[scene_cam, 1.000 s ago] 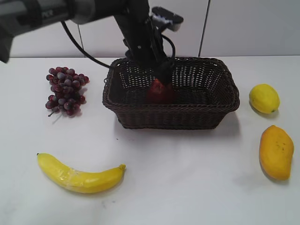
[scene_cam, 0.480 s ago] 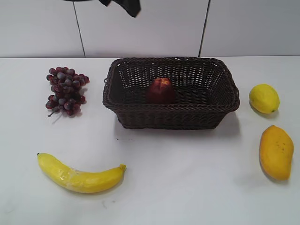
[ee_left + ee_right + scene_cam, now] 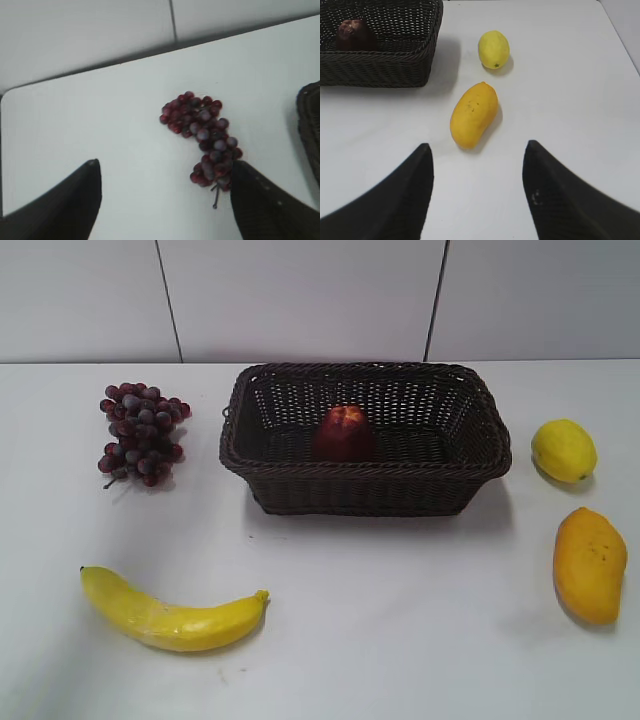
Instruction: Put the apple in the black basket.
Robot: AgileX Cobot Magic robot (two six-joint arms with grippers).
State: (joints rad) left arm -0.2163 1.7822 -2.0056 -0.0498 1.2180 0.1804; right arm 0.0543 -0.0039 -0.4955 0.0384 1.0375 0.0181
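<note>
Apple (image 3: 345, 432) sits on the floor of the basket (image 3: 365, 483), left of centre and close to the front wall, upright with its yellowish top showing. You can judge the task done from that: the fruit rests below the braided rim on all sides, so nothing suggests it could roll out.

Your left gripper (image 3: 162, 200) hangs high over the table's far left corner region, fingers spread wide with nothing between them; the grapes (image 3: 202, 137) lie on the table below, between the two fingers in that view, and the basket's rim shows only at the right edge. Your right gripper (image 3: 477, 192) is likewise spread wide and empty, hovering above bare table near the mango (image 3: 473, 115), with the lemon (image 3: 493, 49) beyond it and the basket off to the upper left.

Neither arm appears in the exterior view, so the space above the basket is clear. Open table lies in front of the basket, between the banana (image 3: 172, 613) and the mango. Grapes and lemon flank the basket without touching it.
</note>
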